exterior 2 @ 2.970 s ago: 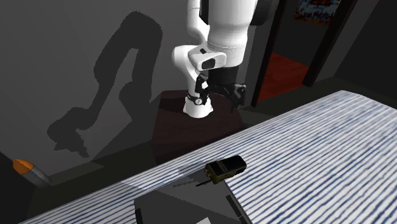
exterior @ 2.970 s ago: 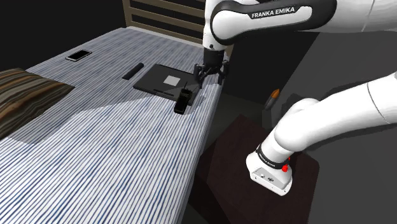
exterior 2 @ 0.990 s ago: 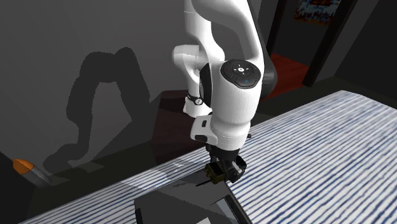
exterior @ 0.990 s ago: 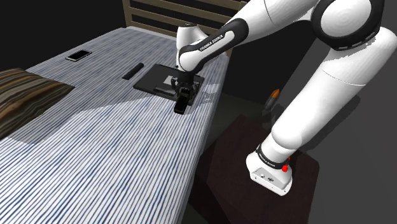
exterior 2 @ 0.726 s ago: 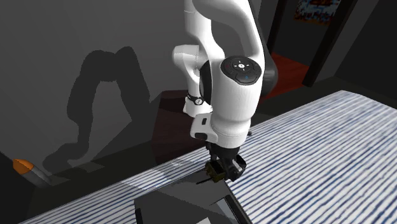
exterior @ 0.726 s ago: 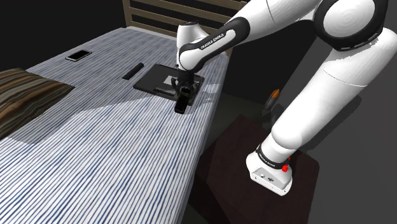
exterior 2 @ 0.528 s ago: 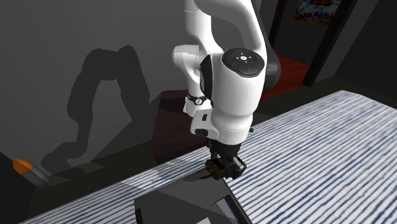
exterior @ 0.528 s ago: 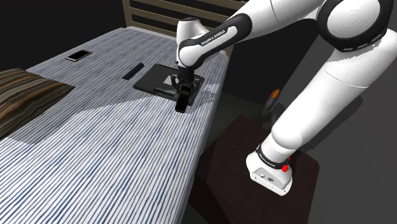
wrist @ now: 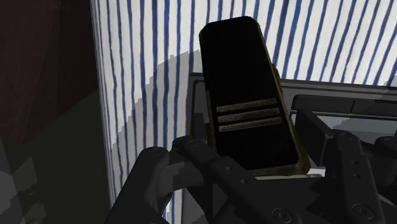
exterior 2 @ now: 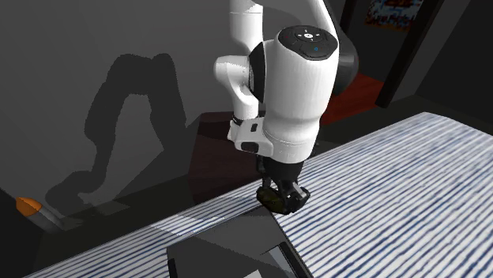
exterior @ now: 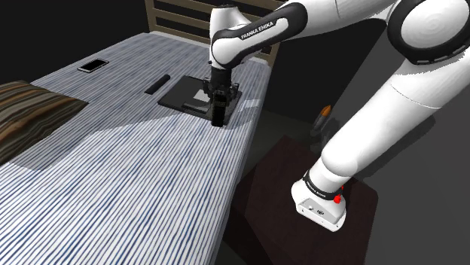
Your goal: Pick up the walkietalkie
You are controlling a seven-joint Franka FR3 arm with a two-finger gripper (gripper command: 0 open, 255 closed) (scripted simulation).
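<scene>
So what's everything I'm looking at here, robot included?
Walkie-talkie: one, black, in the jaws near the bed's edge.
Bed: one, blue-white stripes, below it.
Panel: one, dark, flat on the bed beside it.
Bar: one, black, on the bed past the panel.
Phone: one, dark, bed's far corner.
Pillow: one, brown-striped, shoulder view's left.
Stand: one, dark, beside the bed.
Arm: one, white, reaching from the stand.
Jaws: one pair, black, shut on the walkie-talkie.
</scene>
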